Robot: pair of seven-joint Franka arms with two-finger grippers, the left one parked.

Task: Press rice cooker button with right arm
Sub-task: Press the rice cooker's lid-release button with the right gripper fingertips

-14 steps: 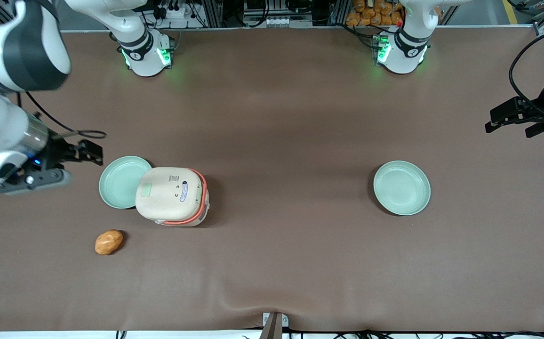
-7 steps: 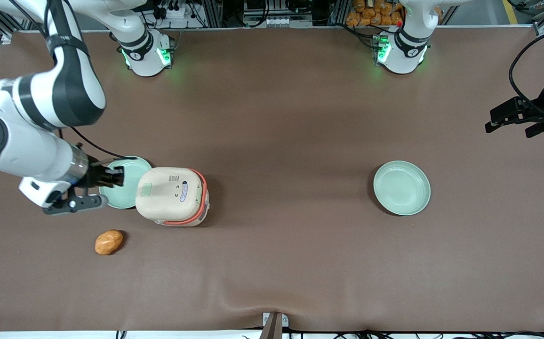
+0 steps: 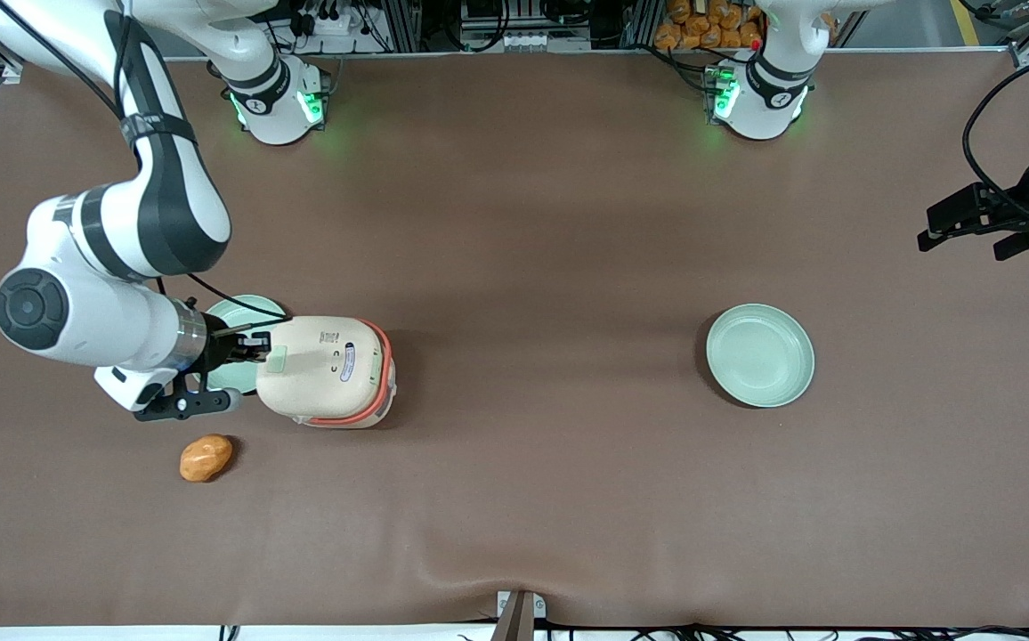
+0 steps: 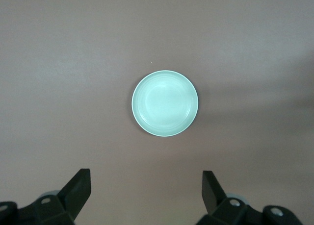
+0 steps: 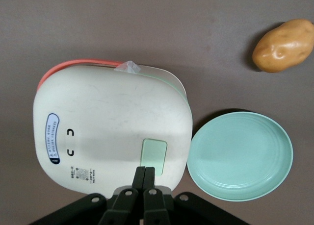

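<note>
The rice cooker is a cream rounded-square box with a coral-orange band, standing on the brown table toward the working arm's end; it also shows in the right wrist view. The button is a pale green patch on its lid, also seen in the right wrist view. The right arm reaches down to the cooker. Its gripper is shut, fingers pressed together, with the tips over the lid at the button's edge. Whether the tips touch the lid I cannot tell.
A pale green plate lies beside the cooker, partly under the gripper, also in the right wrist view. A potato lies nearer the front camera. A second green plate lies toward the parked arm's end.
The right arm has swung in from the table's end toward the cooker. The gripper has moved over the plate to the lid's edge at the button.
</note>
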